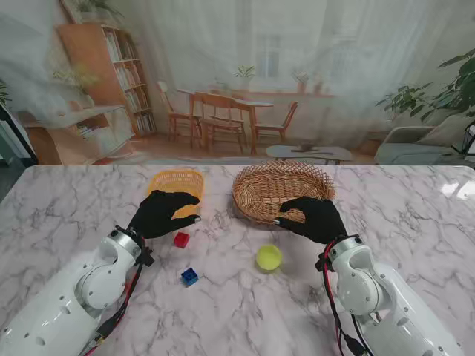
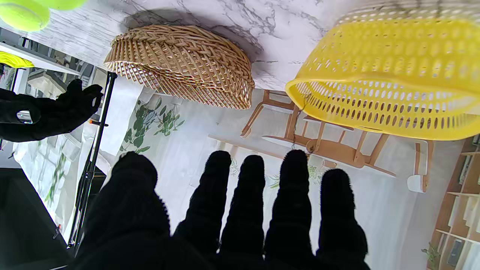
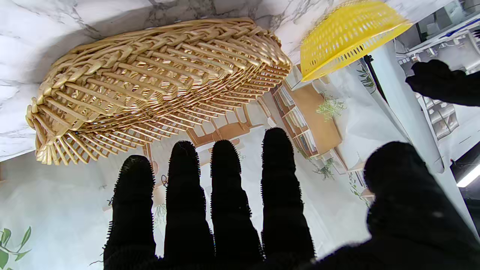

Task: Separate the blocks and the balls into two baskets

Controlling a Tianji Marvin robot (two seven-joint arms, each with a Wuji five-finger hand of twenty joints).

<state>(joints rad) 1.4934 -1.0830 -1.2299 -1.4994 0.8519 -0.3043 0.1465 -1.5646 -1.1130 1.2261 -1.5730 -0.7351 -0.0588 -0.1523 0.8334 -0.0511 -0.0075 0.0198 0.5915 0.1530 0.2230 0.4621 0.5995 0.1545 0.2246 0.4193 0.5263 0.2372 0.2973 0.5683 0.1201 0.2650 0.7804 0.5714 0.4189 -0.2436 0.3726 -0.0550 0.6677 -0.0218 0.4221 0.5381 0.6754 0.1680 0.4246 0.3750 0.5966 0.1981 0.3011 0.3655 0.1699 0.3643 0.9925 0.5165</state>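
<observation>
A yellow plastic basket (image 1: pixel 178 180) (image 2: pixel 390 86) (image 3: pixel 347 33) stands on the marble table beside a wicker basket (image 1: pixel 278 189) (image 2: pixel 180 63) (image 3: pixel 150 86) to its right. A red block (image 1: pixel 181 239) and a blue block (image 1: pixel 189 277) lie nearer to me, and a yellow-green ball (image 1: pixel 269 257) (image 2: pixel 22 13) lies to their right. My left hand (image 1: pixel 163 213) (image 2: pixel 240 217), in a black glove, hovers open over the yellow basket's near edge. My right hand (image 1: pixel 312 219) (image 3: pixel 243 210) is open at the wicker basket's near rim. Both hands hold nothing.
The marble table (image 1: pixel 415 215) stretches wide on both sides of the baskets. A printed backdrop of a room hangs behind the table's far edge. My white arms (image 1: pixel 82 297) rise from the near corners.
</observation>
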